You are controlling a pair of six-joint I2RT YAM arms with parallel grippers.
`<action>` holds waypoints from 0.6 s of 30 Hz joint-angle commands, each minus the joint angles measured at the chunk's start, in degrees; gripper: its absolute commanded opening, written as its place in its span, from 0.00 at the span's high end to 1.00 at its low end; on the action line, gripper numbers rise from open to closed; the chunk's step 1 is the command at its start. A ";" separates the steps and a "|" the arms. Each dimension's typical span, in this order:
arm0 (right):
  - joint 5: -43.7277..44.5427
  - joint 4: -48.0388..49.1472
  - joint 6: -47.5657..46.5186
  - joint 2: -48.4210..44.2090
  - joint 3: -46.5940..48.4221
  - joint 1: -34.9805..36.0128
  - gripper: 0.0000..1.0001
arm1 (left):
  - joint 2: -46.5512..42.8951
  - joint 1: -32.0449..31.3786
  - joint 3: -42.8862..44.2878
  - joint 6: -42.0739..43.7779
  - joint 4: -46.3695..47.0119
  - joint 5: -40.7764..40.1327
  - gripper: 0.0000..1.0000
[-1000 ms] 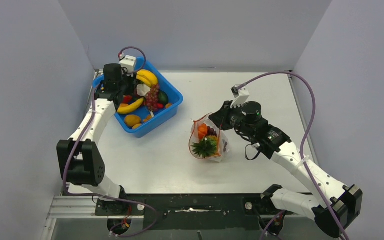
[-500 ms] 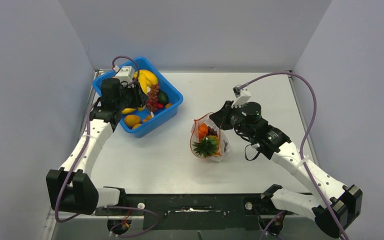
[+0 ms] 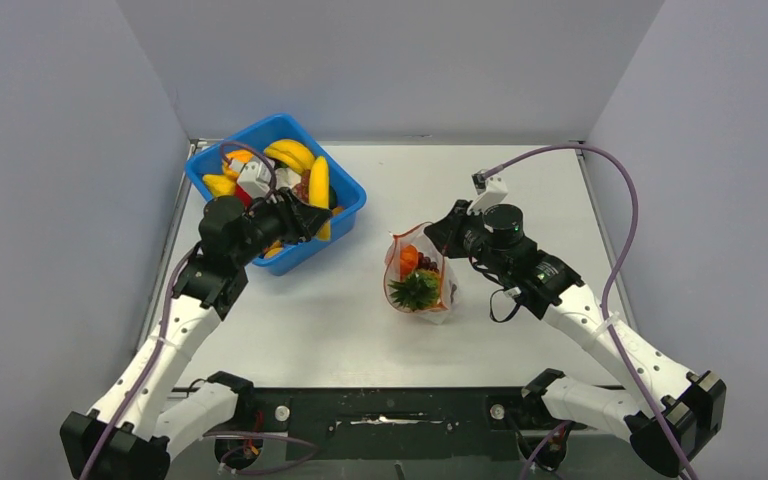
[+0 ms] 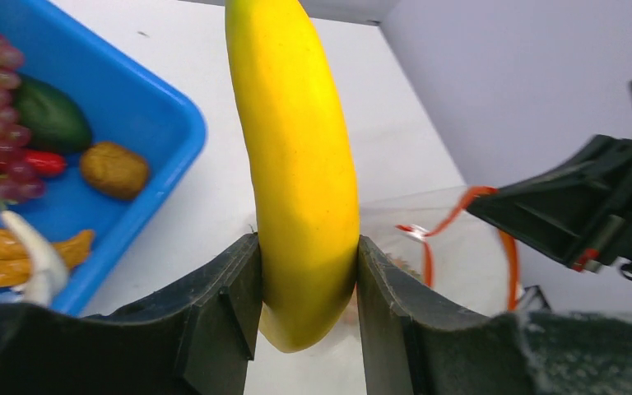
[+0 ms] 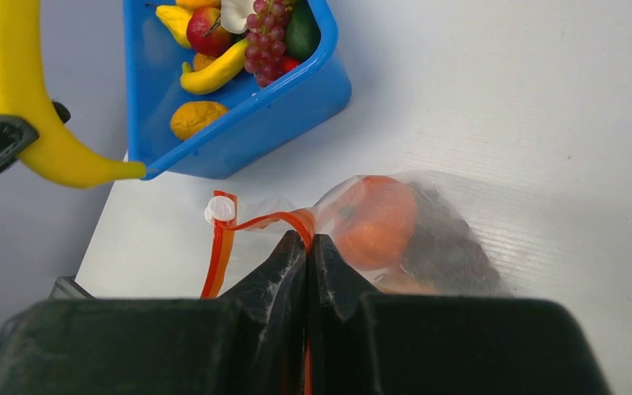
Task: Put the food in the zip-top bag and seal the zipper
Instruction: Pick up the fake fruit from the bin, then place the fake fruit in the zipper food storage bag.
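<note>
Near centre of table [image 3: 290,320]: zip-top bag [image 3: 446,296] held for loading

The bag, clear floppy film, stands with a spiky pineapple [image 3: 412,290] already inside. Its thin red-orange zipper [image 5: 232,230] is pinched by the right gripper [image 5: 306,247], jaws fully closed, presumably to keep the mouth raised. The left gripper [image 4: 306,304] clamps a smooth, glossy, curved banana [image 4: 296,148] above the blue bin [image 3: 358,200], probably for transfer.

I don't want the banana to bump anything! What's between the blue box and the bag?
Nothing but bare white table lies between the blue bin and the zip-top bag. The top view shows that stretch.
</note>
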 commanded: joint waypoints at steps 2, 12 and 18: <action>2.79 2.01 1.00 -1.67 3.83 -0.27 1.00 | -4.88 -4.74 -3.51 -13.01 8.68 -1.81 0.80; 2.21 2.95 2.48 -1.98 3.09 -0.13 1.00 | -10.52 -16.99 -12.16 -26.44 26.66 -12.19 0.83; 1.84 3.50 3.04 -2.00 2.70 -0.05 1.00 | -7.73 -25.80 -16.34 -27.55 36.28 -20.11 0.83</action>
